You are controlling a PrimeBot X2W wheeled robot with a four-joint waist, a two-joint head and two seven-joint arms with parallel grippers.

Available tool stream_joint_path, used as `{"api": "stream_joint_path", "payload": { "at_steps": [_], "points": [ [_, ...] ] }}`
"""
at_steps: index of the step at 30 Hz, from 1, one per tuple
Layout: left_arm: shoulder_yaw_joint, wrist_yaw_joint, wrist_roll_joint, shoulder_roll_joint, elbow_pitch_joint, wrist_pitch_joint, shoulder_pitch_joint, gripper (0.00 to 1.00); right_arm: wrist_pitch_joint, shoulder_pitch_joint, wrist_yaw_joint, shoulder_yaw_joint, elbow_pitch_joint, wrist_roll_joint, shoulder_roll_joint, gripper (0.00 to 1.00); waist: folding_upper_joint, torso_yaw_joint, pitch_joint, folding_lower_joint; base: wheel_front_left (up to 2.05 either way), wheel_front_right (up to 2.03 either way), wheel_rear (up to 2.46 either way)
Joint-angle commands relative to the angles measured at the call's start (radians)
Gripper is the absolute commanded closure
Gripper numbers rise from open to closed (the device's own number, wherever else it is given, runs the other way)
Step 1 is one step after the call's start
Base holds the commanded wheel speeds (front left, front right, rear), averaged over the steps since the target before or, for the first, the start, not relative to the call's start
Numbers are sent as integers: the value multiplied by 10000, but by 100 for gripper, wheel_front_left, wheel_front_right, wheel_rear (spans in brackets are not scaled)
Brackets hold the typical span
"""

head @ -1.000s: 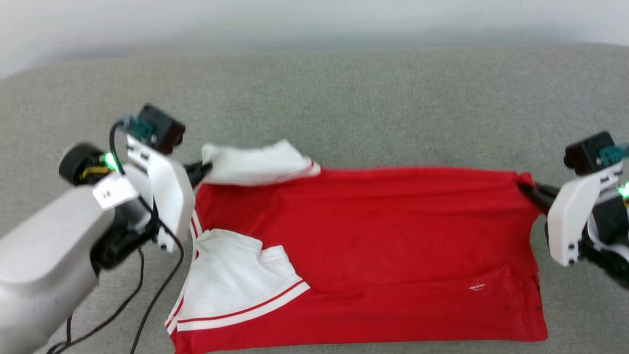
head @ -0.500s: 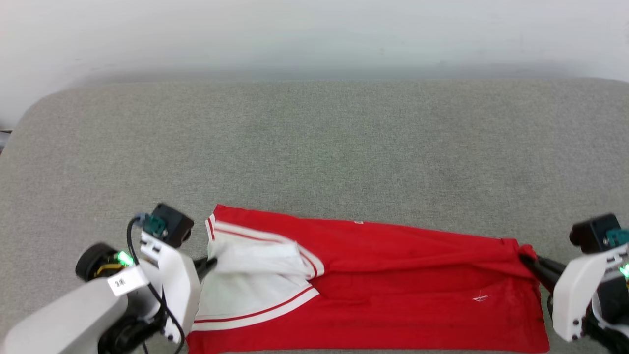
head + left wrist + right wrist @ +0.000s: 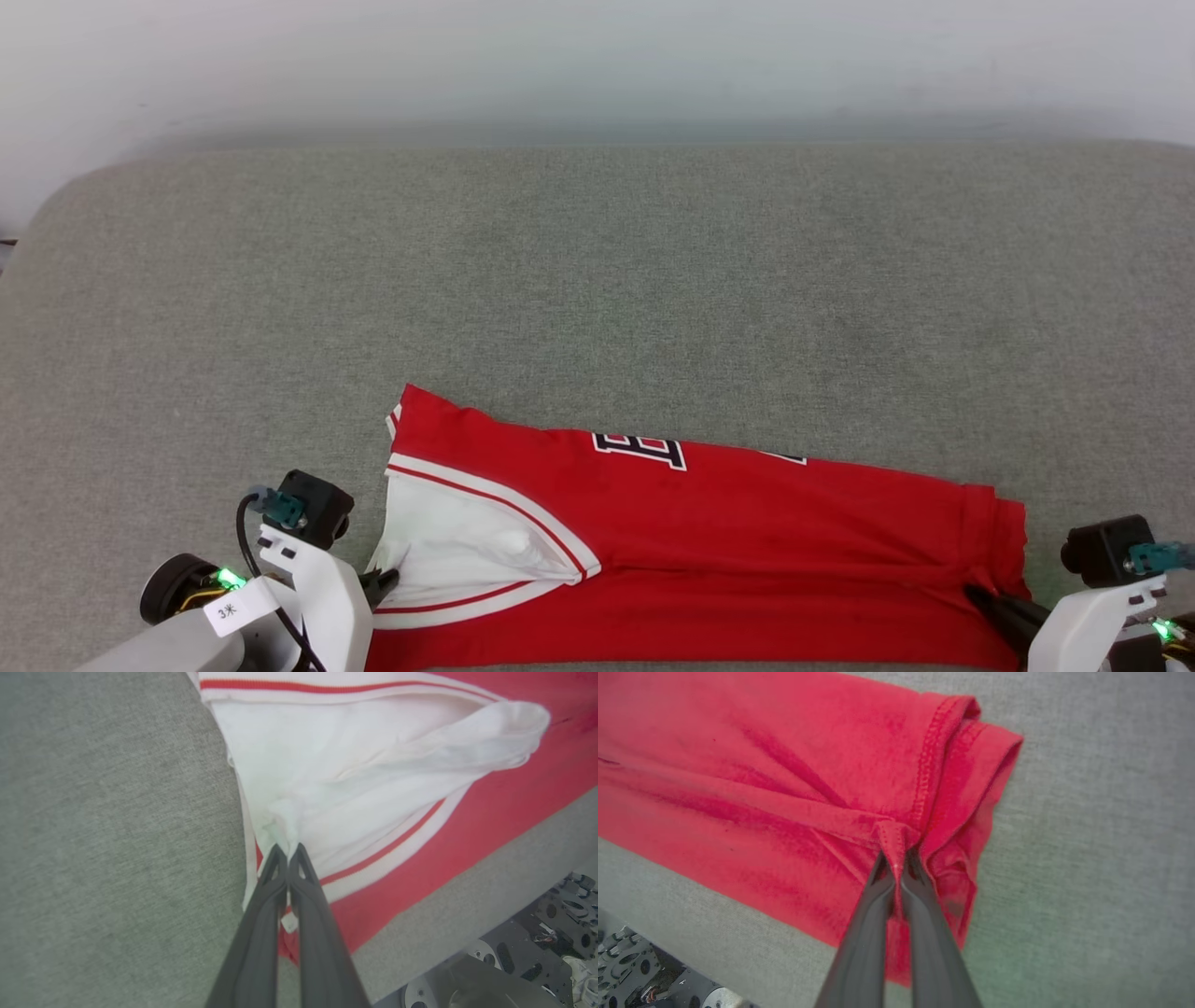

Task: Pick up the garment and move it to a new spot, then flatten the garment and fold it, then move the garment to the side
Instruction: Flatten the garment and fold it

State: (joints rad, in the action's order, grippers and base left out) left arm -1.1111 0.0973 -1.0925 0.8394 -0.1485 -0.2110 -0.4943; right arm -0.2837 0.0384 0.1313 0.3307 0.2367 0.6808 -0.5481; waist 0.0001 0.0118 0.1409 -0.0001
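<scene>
Folding the garment (image 3: 747, 532): my left gripper (image 3: 287, 848) pinches its sleeve (image 3: 350, 765), my right gripper (image 3: 896, 858) its hem (image 3: 931, 765); next, lay the near edge down and release.

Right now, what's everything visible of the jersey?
The red jersey T-shirt, a soft knit, lies folded into a long band on the grey fabric surface. White sleeve with red-striped trim at its left end; black white-edged lettering peeks at the far edge. Left hand pinches the sleeve, right hand the hem corner.

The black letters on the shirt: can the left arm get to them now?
Probably not yet: the left end effector is shut on the white sleeve. Nothing covers the letters, so it could after letting go.
</scene>
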Motion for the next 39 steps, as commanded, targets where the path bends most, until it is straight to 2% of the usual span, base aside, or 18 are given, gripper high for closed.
{"api": "stream_joint_path", "payload": {
  "at_steps": [1,2,3,4,5,11,17,21,26,31,34,39],
  "points": [
    [37,-13,8,-24,-67,76,97,100,-53,-148,-12,-71,140,-118,87,100,-1,0,21,1,0,0,0],
    [68,22,17,-65,-128,179,119,100,-5,-169,-13,-133,229,-174,166,100,-1,6,21,1,0,0,0],
    [96,60,49,-115,-188,295,133,75,32,-178,-15,-173,293,-235,230,87,-1,16,3,1,0,0,0],
    [101,101,101,-163,-248,426,154,5,95,-186,-15,-241,357,-313,273,50,-1,24,-42,1,0,0,0],
    [132,151,151,-205,-294,596,193,0,155,-186,-16,-311,382,-331,325,0,-1,27,-94,1,0,0,0],
    [523,733,365,-516,-278,2010,503,0,361,-404,-10,-810,-425,-297,253,0,-1,90,-587,1,0,0,0],
    [1033,1780,847,-536,-24,3533,788,0,-35,-734,-10,-1748,-1781,-122,-115,0,-1,116,-894,1,0,0,0],
    [1417,2472,1109,-632,122,4328,965,0,-668,-752,-10,-2338,-2341,-23,-355,0,-1,123,-928,1,0,0,0],
    [2105,3152,1590,-987,176,4720,1162,0,-1911,-668,-10,-2908,-2277,538,-612,0,-1,280,-854,1,0,0,0],
    [3122,3524,2577,-1591,358,4773,1495,0,-2961,-591,-10,-3191,-1802,1120,-687,0,-1,484,-707,1,0,0,0],
    [3872,3623,3313,-1986,508,4778,1871,0,-3225,-484,-10,-3229,-1357,1227,-480,0,-1,604,-610,1,0,0,0],
    [4789,3548,4327,-2492,693,4779,2448,0,-3257,-350,-10,-2998,-845,1277,-197,0,-1,769,-462,1,0,0,0]
  ]
}}
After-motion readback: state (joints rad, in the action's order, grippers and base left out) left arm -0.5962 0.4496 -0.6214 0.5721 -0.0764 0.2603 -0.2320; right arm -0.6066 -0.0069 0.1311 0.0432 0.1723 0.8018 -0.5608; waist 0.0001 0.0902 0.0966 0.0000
